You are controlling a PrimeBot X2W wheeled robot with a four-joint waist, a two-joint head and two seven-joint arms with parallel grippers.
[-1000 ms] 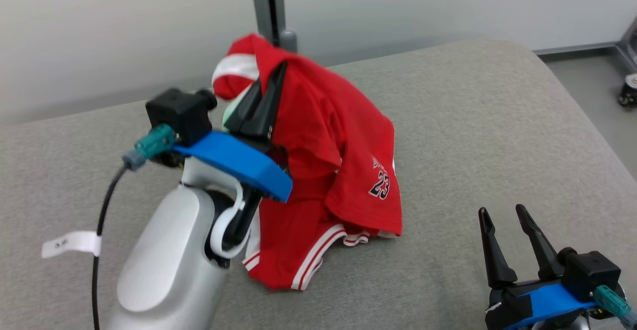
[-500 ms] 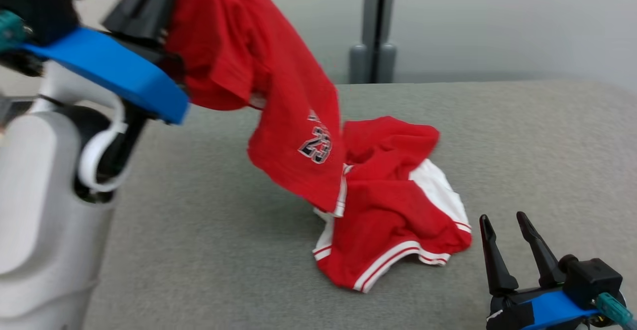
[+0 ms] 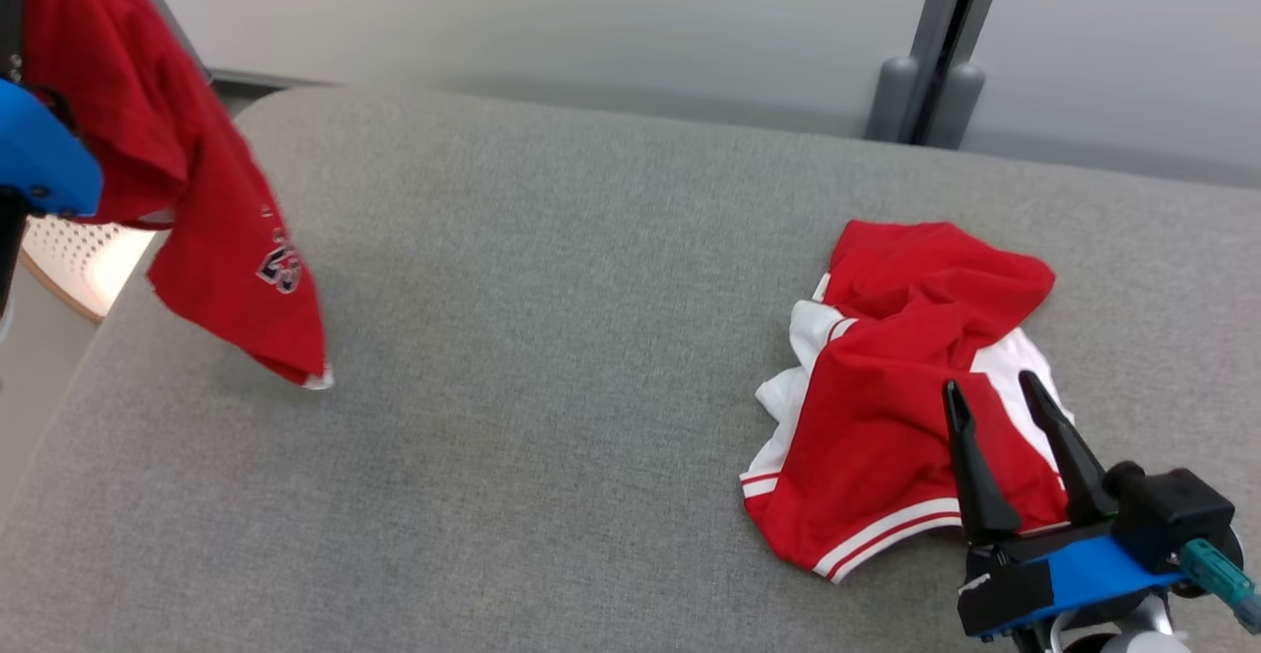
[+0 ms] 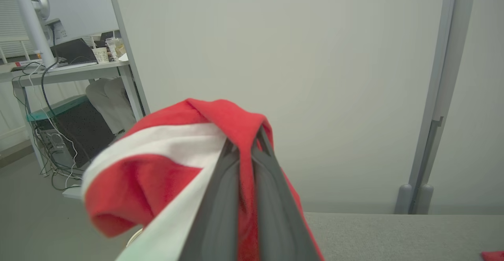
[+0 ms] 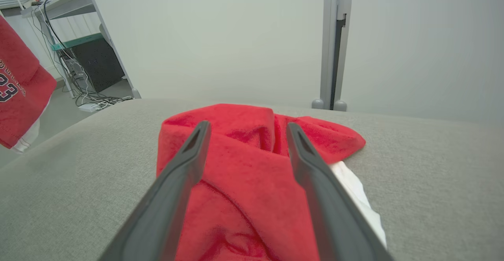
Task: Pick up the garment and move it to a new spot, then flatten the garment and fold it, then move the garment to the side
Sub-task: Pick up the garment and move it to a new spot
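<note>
Red garment [image 4: 157, 178] in left gripper [image 4: 246, 143] (tight)

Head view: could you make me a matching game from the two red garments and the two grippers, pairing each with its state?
Things:
1 numbered garment
2 crumpled garment
3 left gripper
4 right gripper

States:
A open, holding nothing
B lying on the grey cushion
C hanging from above
D shut on red cloth

Pairs: 1-C, 2-B, 3-D, 4-A

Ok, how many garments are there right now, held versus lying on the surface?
Red number-printed fabric garment, hanging from the shut left gripper: 1
Red-and-white crumpled fabric garment, lying on the grey padded surface: 1
Total: 2
</note>
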